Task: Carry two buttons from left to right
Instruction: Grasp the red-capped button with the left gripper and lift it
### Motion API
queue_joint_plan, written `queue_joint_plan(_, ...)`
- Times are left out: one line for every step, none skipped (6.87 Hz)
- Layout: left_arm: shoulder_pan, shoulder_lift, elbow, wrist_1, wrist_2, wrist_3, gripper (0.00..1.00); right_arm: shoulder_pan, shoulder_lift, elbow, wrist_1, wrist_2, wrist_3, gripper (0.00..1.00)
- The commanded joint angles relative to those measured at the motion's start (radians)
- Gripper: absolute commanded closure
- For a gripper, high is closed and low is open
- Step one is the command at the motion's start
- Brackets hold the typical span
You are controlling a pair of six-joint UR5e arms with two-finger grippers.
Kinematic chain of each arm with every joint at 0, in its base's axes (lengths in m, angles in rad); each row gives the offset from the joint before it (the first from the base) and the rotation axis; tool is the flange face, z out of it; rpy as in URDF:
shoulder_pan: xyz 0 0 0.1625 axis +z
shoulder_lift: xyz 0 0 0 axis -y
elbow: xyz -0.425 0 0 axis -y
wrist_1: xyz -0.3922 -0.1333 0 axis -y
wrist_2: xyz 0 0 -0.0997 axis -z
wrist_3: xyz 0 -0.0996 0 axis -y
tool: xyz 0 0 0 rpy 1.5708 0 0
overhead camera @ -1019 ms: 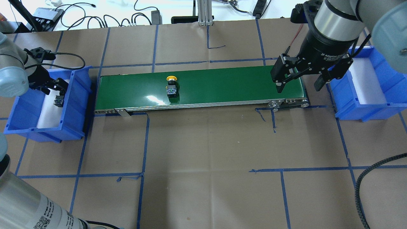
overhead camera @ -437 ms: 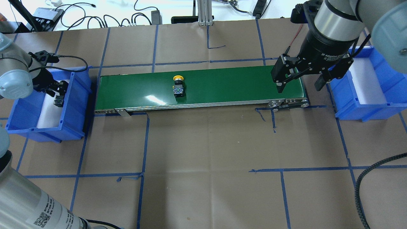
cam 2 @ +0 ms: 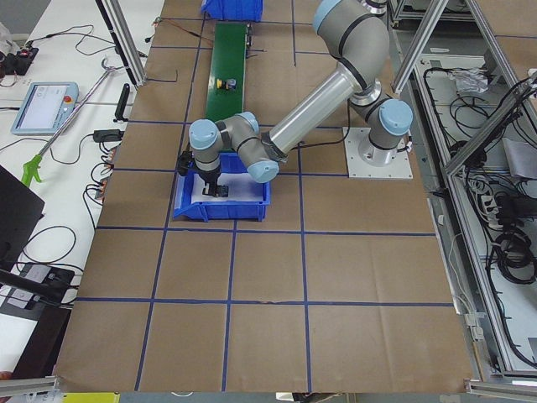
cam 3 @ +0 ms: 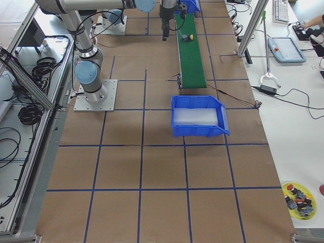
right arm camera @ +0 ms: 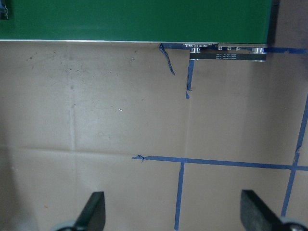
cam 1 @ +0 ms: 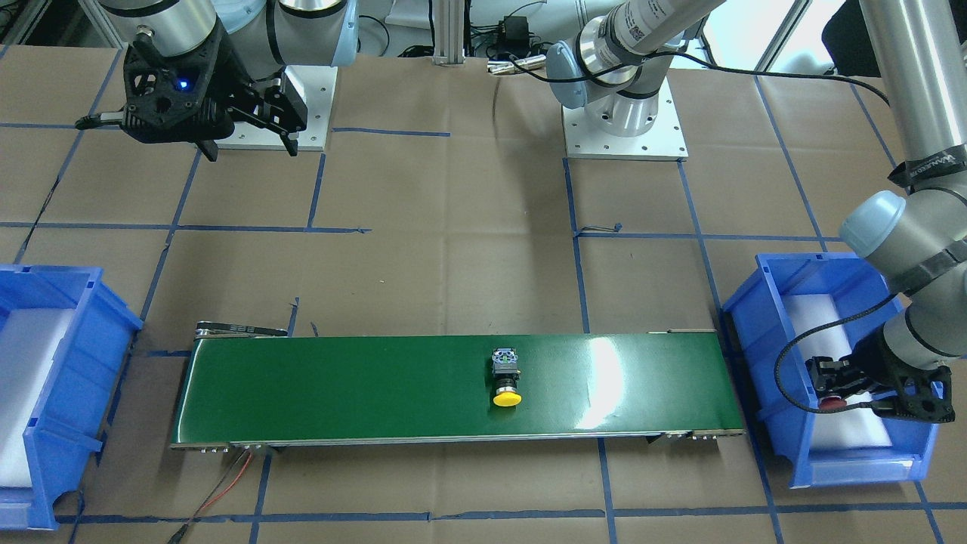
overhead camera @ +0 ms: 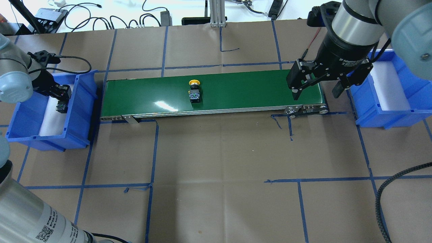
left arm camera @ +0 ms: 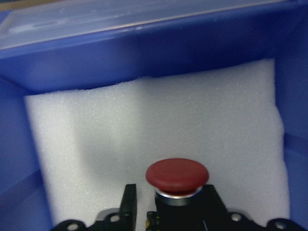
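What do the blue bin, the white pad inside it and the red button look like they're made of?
The bin looks like moulded plastic: smooth, softly shiny. The pad is probably foam: matte, finely grainy. The red button has a smooth satin cap, likely plastic.

The left wrist view's bottom edge cuts off the red button (left arm camera: 177, 174) below its cap. The left tool (left arm camera: 169, 202) shows only finger stubs, so contact cannot be told. The right tool (right arm camera: 173, 211) has its fingers (right arm camera: 95, 211) cropped. Bits on the yellow dish (cam 3: 308, 188) are too small to tell.
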State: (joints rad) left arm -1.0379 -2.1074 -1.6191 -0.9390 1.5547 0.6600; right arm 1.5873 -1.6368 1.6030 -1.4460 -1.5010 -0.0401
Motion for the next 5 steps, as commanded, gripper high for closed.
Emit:
queue_joint_plan(0.001, 0.027, 0.011, -0.014, 0.002, 0.001, 0.95, 0.0, 0.0, 0.003, 0.001, 0.001, 0.0, 0.0)
queue_joint_plan(-0.001, 0.061, 0.016, -0.029, 0.005, 0.001, 0.94, 0.002, 0.0, 0.005, 0.001, 0.001, 0.0, 0.0)
queue_joint_plan(-0.001, 0.099, 0.025, -0.071, 0.008, 0.0, 0.94, 0.0, 0.0, 0.005, 0.001, 0.001, 0.0, 0.0)
queue_joint_plan(-0.001, 0.136, 0.048, -0.143, 0.013, -0.002, 0.94, 0.002, 0.0, 0.005, -0.001, 0.001, 0.0, 0.0)
queue_joint_plan(-0.001, 0.17, 0.085, -0.221, 0.015, -0.003, 0.94, 0.002, 0.002, 0.006, -0.002, 0.002, 0.0, 0.0)
